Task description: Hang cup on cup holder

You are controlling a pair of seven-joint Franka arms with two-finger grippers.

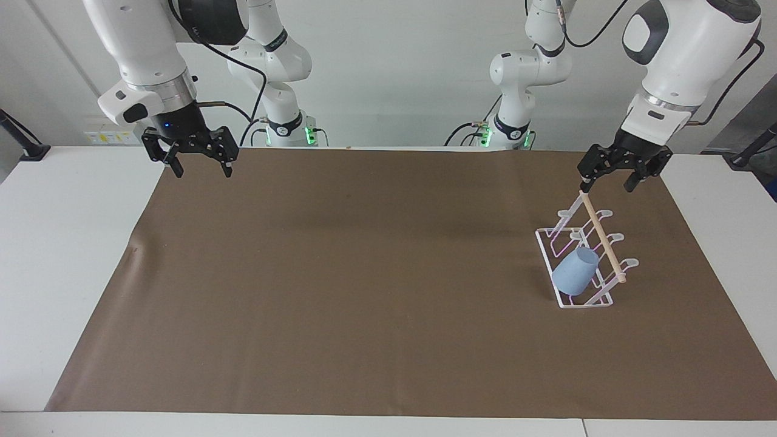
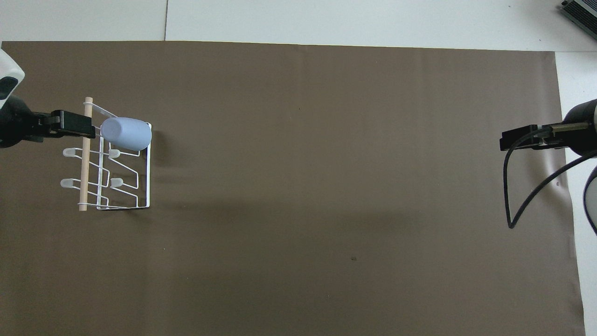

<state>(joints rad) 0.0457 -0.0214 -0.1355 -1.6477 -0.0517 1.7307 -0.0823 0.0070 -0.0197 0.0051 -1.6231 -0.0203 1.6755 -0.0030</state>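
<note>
The light-blue cup (image 1: 575,272) hangs tilted on a prong of the white wire cup holder (image 1: 548,250), base up toward the wooden dowel (image 1: 601,233). In the overhead view the cup (image 2: 126,134) sits at the end of the cup holder (image 2: 148,177) farther from the robots. My left gripper (image 1: 608,184) is open and empty, raised above the cup holder's half farther from the robots, clear of the cup; it also shows in the overhead view (image 2: 74,129). My right gripper (image 1: 199,169) is open and empty, waiting above the mat's side at the right arm's end, and shows in the overhead view (image 2: 513,140).
A brown mat (image 1: 364,291) covers most of the white table (image 1: 61,243). A black cable (image 2: 517,196) loops down from the right arm. A grey device (image 2: 580,11) lies at the table's corner farthest from the robots, at the right arm's end.
</note>
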